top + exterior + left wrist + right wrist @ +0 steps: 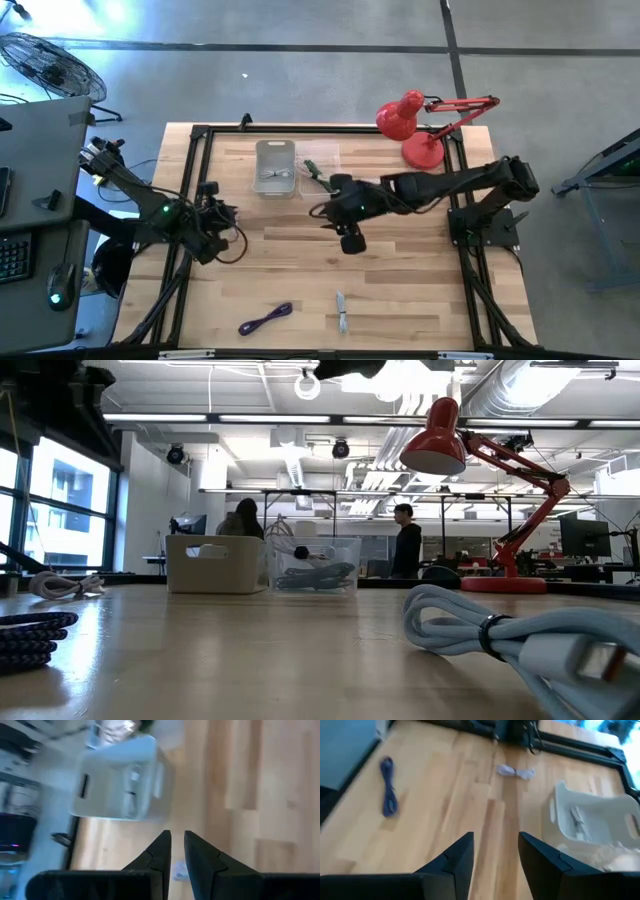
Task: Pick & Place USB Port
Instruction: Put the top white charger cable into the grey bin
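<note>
A purple coiled USB cable point(265, 318) and a pale bundled one point(342, 312) lie on the wood near the front edge. A third, light grey bundle point(515, 771) rests on the table close to my left arm. A white bin point(275, 168) at the back holds another cable point(577, 817). My right gripper point(495, 851) hangs open over the table's middle point(322, 212), right of the bin, with nothing between its fingers. My left gripper point(177, 845) is raised at the left side point(230, 224), its fingers almost together and holding nothing.
A red desk lamp point(420, 125) stands at the back right. A clear box point(320, 160) lies right of the bin. A black frame rail point(190, 200) runs around the table. People stand in the room far behind point(408, 540). Bare wood stretches across the table's middle.
</note>
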Controlling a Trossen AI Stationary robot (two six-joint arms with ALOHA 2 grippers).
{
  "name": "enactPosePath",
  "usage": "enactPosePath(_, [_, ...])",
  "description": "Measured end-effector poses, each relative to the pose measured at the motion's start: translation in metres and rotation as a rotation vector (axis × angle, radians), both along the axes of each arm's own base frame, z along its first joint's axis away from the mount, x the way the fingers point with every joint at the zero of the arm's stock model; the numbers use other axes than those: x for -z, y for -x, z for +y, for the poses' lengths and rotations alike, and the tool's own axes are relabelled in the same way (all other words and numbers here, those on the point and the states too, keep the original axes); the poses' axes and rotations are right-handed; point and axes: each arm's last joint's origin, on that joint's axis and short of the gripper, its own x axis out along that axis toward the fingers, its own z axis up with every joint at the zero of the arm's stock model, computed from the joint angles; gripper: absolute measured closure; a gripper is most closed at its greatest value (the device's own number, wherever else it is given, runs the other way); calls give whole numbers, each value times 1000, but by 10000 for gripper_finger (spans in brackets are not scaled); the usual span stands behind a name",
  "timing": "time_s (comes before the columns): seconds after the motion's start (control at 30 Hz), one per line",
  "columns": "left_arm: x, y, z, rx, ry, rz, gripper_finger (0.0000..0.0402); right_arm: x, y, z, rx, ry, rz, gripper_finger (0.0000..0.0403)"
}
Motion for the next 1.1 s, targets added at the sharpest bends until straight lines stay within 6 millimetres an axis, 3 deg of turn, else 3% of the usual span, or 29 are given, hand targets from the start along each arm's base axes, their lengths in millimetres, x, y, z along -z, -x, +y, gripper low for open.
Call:
enactPosePath(0.2, [4,-1,-5,83,89,105,350,6,10,18,65,99,62,256])
enactPosePath(0.5, [-1,-13,-14,90,169,-44,350,7,14,30,66,141,78,264])
enactPosePath(0.77, [-2,-13,-12,5,181,-104,350,11,19,29,98,116,140,265])
enactPosePath(1.1, [7,-5,-5,6,53,-20,334,13,23,38,88,108,155,265])
